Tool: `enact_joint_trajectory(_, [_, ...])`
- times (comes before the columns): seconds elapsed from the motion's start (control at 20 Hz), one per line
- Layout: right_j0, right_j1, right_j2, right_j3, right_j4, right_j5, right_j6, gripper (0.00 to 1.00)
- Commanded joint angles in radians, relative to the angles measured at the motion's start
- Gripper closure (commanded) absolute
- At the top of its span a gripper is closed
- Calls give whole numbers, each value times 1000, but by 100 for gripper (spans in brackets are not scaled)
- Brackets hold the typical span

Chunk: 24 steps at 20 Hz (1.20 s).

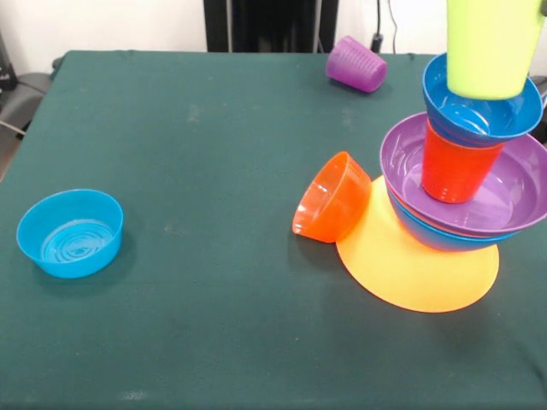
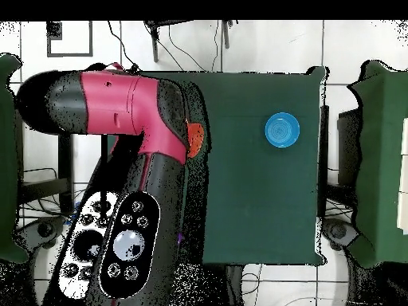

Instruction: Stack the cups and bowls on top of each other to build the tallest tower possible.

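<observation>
A: Where's the tower [image 1: 457,196]?
B: Front view, right side of the green table [image 1: 197,256], close to the edge. Bottom piece is the orange-yellow bowl [image 1: 419,273], upside down, widest of the lot. On it a blue bowl [image 1: 432,235], w/ a thin orange rim showing just above it, then the purple bowl [image 1: 504,201], open side up.
A: And higher?
B: Orange cup [image 1: 453,166] stands inside the purple bowl. A dark blue bowl [image 1: 479,107] sits on the cup, tilted a bit. Lime green cup [image 1: 489,43] is at the top, its lower end just above that bowl; its upper end runs out of frame.
A: Gripper?
B: Closed on the lime green cup. Overhead only has the red and black arm [image 2: 135,119] covering that side of the table, so the tower is hidden there.
A: Loose pieces?
B: Small orange bowl [image 1: 333,198] tipped on its side, touching the orange-yellow bowl's left edge. Purple cup [image 1: 356,63] lying on its side near the far edge, apart from the stack. Light blue bowl [image 1: 70,233] upright, well off to the left by itself. Overhead also shows it [image 2: 283,130], on the bare part of the table [image 2: 255,191].
</observation>
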Motion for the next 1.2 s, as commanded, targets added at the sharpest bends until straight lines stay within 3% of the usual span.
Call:
enact_joint_trajectory(0.05, [28, 28, 18, 128, 10, -43, 252, 100])
enact_joint_trajectory(1.2, [50, 67, 1, 182, 65, -154, 227, 100])
